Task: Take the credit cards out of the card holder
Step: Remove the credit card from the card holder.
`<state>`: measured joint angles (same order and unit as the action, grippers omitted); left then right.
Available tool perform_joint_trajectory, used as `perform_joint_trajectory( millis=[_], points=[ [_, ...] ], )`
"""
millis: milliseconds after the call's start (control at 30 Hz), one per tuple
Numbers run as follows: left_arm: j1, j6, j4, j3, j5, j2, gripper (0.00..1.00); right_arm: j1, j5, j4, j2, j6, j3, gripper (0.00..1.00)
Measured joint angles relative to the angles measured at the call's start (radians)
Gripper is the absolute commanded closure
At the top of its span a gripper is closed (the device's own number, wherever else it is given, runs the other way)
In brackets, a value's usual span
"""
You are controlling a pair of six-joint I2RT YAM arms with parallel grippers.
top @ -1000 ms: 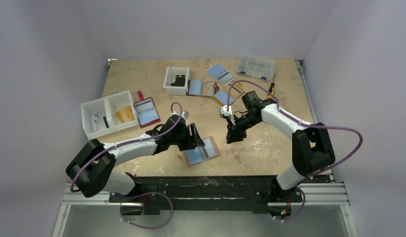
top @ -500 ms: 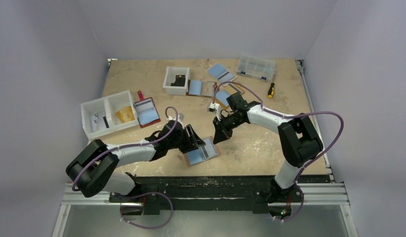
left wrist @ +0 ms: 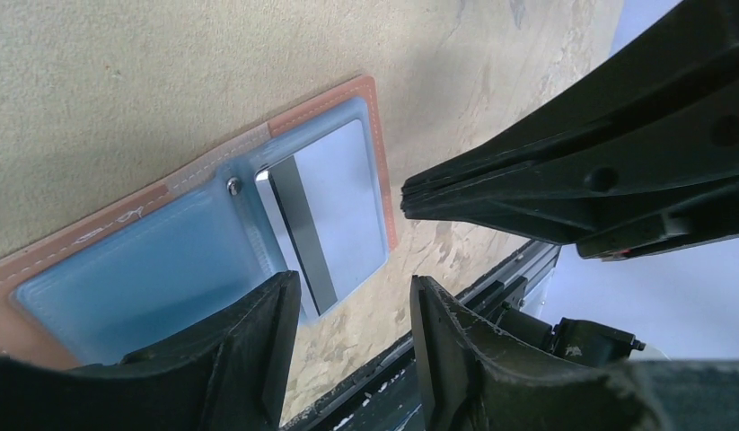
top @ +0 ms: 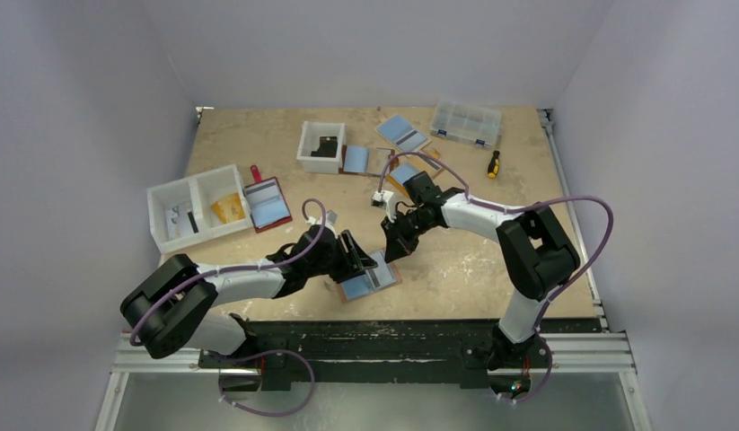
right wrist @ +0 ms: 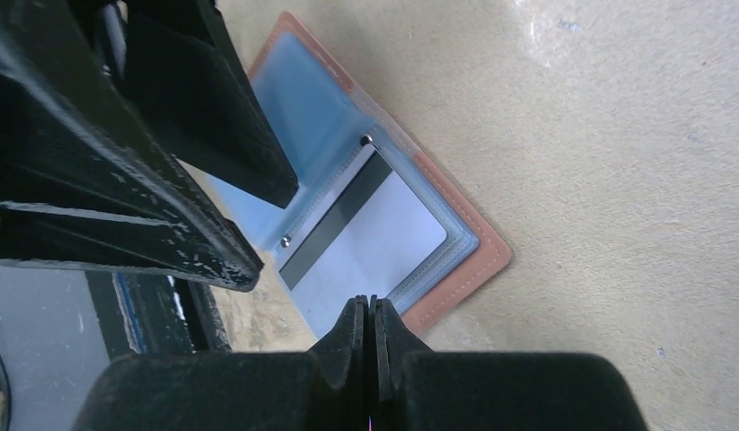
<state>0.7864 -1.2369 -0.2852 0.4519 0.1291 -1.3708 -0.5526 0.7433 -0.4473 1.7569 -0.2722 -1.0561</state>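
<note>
The card holder (top: 369,280) is lying open and flat on the table (top: 258,135), at the lower centre of the overhead view, close to the rail that carries the arm bases. Its tan-brown border is framing clear bluish sleeves on both halves. In the half nearer the right side of the left wrist view, a pale credit card (left wrist: 340,202) with a dark stripe along one long edge is sitting fully inside its sleeve. What the other half is carrying I cannot tell through the blue plastic.

The left tool (left wrist: 352,337) is hanging over the middle of the holder with its jaws standing apart and nothing between them. Whether its fingers (right wrist: 217,117) are pressing on the sleeve I cannot tell. The right tool (right wrist: 370,316) is pointing at the outer edge of the half with the card, its two fingers pressed flat together and gripping nothing. Whether the tips are touching the holder is not clear. In the overhead view the two tools are standing just beside each other above the holder.

Higher up the table, a white two-part bin (top: 197,208) is sitting at the left with a dark red wallet (top: 267,203) just beside it. A small white box (top: 321,146), another wallet with a blue insert (top: 401,133), a clear compartment case (top: 466,123) and a yellow-and-black screwdriver (top: 494,163) are lying across the upper part.
</note>
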Motion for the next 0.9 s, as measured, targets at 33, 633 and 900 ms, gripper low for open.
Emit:
perform_joint_trajectory(
  millis=[33, 633, 900],
  points=[
    [0.000, -0.001, 0.000, -0.001, -0.003, 0.000, 0.49, -0.005, -0.006, 0.000, 0.005, 0.000, 0.000, 1.00],
    [0.009, -0.012, -0.040, -0.006, -0.007, -0.060, 0.45, -0.055, -0.117, 0.002, 0.036, 0.023, -0.003, 1.00],
    [0.009, -0.009, -0.059, -0.007, -0.015, -0.049, 0.15, -0.056, -0.122, 0.004, 0.036, 0.029, -0.004, 1.00]
  ],
)
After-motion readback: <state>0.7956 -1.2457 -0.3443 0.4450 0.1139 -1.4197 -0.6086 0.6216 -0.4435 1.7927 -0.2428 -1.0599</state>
